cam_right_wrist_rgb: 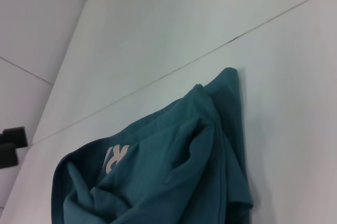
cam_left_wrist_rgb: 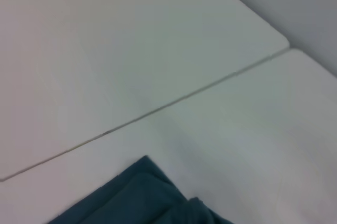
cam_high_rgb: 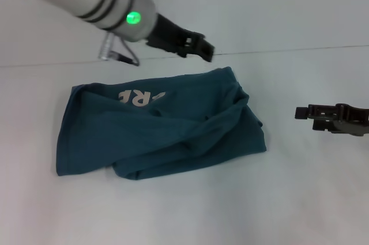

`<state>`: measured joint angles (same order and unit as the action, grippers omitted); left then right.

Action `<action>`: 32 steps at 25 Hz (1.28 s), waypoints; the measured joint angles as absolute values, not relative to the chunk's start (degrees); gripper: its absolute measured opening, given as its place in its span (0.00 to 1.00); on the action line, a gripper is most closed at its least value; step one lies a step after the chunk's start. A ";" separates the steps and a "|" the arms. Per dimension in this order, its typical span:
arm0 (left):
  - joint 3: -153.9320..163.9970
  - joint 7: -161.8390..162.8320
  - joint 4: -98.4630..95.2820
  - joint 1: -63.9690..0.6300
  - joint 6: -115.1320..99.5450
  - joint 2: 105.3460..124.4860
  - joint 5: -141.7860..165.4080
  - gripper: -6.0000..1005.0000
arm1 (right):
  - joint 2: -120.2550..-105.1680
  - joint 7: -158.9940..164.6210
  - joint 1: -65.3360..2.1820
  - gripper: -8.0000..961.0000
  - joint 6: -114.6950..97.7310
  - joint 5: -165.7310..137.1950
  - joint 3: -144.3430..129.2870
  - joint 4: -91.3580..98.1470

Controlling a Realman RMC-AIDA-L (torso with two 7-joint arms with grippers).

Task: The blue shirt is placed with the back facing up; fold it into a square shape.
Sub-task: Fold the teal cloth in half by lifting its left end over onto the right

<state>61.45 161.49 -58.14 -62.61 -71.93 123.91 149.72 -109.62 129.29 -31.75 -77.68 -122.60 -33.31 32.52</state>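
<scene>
While the blue shirt (cam_high_rgb: 158, 127) lies in a bumpy, folded heap on the white table (cam_high_rgb: 300, 199), the head view shows both arms up off it. White letters (cam_high_rgb: 138, 97) peek out near the far edge of the shirt. The left gripper (cam_high_rgb: 203, 49) hangs over the table just past that far edge and holds nothing, but I cannot tell if its fingers are apart or together. The right gripper (cam_high_rgb: 301, 113) sits well off to the right of the shirt, holding nothing, and its fingers are apart. From the left wrist view, only a corner of the shirt (cam_left_wrist_rgb: 142, 197) shows, near a thin seam (cam_left_wrist_rgb: 158, 110) in the table. From the right wrist view, the shirt (cam_right_wrist_rgb: 174, 176) looks crumpled, with the white letters (cam_right_wrist_rgb: 116, 158) on top.
</scene>
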 joint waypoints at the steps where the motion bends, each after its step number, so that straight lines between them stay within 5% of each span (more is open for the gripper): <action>1: 59.55 161.94 -58.69 -61.85 -72.96 123.88 149.74 0.55 | -109.59 129.29 -31.75 0.92 -77.66 -122.60 -33.31 32.52; 21: 34.81 167.65 -53.19 -37.83 -87.33 119.64 129.32 0.54 | -109.11 129.37 -32.11 0.92 -77.69 -122.61 -33.18 32.56; 32: 34.86 166.04 -43.55 -35.49 -89.07 121.82 122.30 0.54 | -109.07 129.34 -32.29 0.92 -77.69 -122.61 -33.22 32.79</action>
<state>34.86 166.04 -43.55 -35.49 -89.07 121.82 122.30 -109.07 129.34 -32.29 -77.69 -122.61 -33.22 32.79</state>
